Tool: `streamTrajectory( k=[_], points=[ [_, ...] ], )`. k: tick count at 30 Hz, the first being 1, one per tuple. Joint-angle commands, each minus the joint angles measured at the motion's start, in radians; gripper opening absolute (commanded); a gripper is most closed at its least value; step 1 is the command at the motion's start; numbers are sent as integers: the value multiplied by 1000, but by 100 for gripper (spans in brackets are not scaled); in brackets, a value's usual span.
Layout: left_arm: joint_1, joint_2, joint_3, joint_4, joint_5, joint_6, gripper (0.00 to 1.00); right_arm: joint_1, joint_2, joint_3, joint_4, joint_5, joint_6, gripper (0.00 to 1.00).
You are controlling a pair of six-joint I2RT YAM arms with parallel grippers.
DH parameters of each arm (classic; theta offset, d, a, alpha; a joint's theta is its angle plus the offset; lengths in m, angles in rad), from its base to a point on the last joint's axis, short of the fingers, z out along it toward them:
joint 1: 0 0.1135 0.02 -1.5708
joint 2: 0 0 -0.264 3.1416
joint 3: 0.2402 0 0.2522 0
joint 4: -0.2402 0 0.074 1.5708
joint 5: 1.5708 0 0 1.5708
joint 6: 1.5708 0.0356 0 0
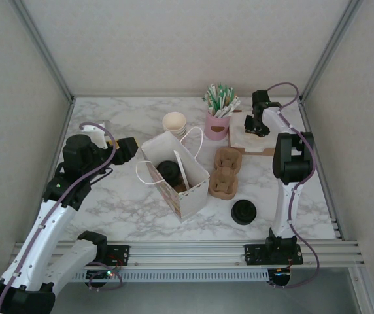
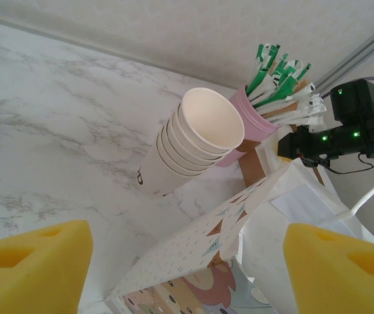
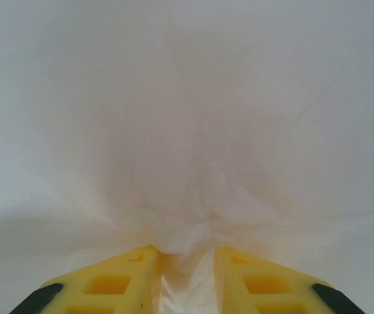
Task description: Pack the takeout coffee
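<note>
The takeout coffee [image 1: 169,171], a cup under a round black lid, stands inside the open patterned paper bag [image 1: 190,196] at the table's middle. My left gripper [image 1: 125,150] hovers just left of the bag, open, with nothing between its yellow fingers [image 2: 33,261]; the bag's top edge [image 2: 193,242] lies below them in the left wrist view. My right gripper [image 1: 259,125] is at the back right over a white napkin stack [image 1: 242,136]. Its fingertips [image 3: 131,265] are pinched on a bunched fold of white napkin [image 3: 187,163].
A stack of lidless cream cups [image 1: 174,122] and a pink holder of wrapped straws [image 1: 218,123] stand behind the bag. A brown pulp cup carrier [image 1: 226,171] lies right of it. A loose black lid [image 1: 244,212] sits near the front right.
</note>
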Motion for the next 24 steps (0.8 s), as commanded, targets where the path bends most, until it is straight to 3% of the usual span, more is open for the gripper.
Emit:
streamTrajectory(
  k=[1, 5, 11, 16, 24],
  points=[
    [-11, 0, 22, -14, -9, 9, 77, 1, 36, 26, -21, 4, -1, 27],
    [-11, 0, 22, -12, -10, 9, 77, 2, 43, 27, -23, 4, -3, 26],
    [-10, 0, 21, -14, -11, 8, 76, 1, 35, 26, -18, -10, -2, 15],
    [-11, 0, 21, -12, -11, 9, 77, 2, 23, 24, -17, -27, 3, 0],
    [-11, 0, 21, -12, -11, 6, 76, 1, -45, -4, 8, -69, 22, 0]
  ],
)
